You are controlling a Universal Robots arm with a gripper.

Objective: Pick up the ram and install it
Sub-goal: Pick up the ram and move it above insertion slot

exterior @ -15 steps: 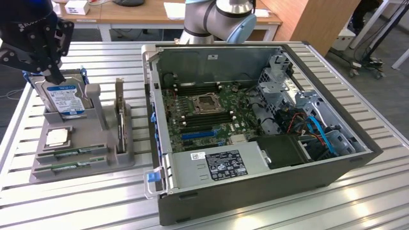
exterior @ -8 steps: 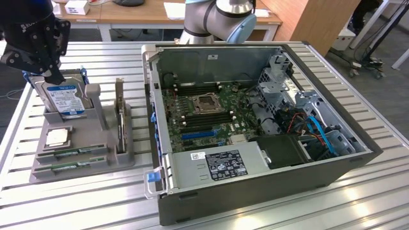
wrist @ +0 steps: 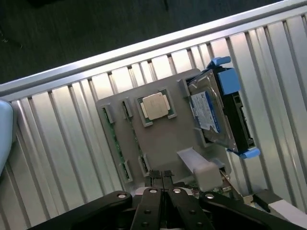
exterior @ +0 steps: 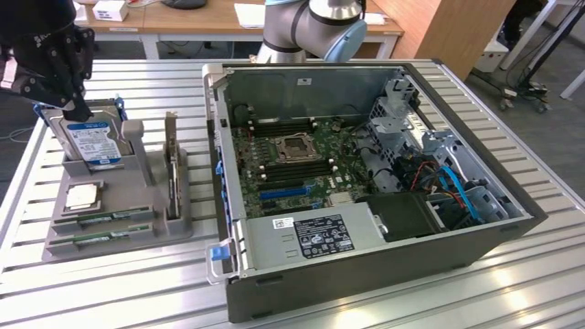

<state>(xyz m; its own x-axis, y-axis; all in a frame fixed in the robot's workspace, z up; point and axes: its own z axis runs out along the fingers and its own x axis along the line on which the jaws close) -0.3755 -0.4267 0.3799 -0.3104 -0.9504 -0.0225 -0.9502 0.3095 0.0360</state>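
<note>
Slatted metal table (exterior: 109, 295) carries a grey holder (exterior: 137, 195) left of the open computer case (exterior: 366, 281). We see the ram (exterior: 103, 221) lying in the holder's near slots, not yet picked. The gripper (wrist: 162, 174) is pressed together and empty, close by the hard drive (exterior: 92, 140); we cannot tell whether they touch. The motherboard slots are hard to make out.

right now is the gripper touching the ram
Apart. The exterior view shows the gripper by the hard drive, well clear of the ram sticks.
</note>
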